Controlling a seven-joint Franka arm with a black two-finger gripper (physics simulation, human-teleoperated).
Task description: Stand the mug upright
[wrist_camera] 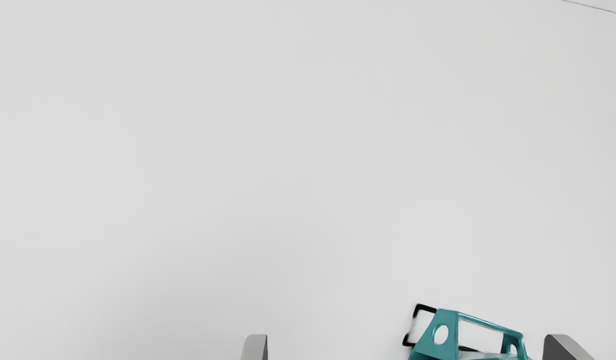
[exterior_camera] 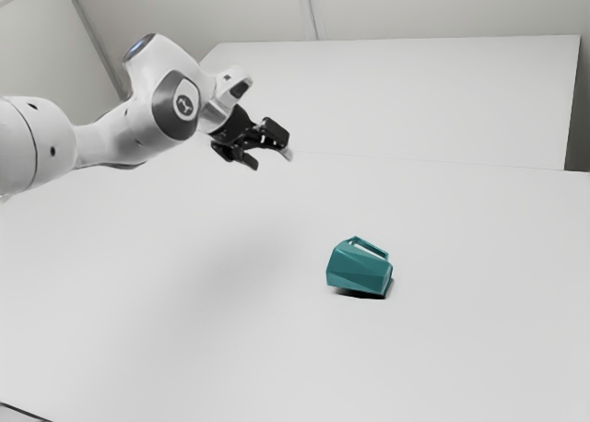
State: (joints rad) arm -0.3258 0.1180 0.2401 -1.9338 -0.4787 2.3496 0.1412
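Gripper wide open, high over the white table, and there's the teal mug, lying on its side, handle uppermost!

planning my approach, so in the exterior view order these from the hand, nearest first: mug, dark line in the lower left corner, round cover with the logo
1. Round cover: on the arm, just behind the hand
2. Mug: on the table, below the hand and toward the view's right
3. Dark line: lower left corner
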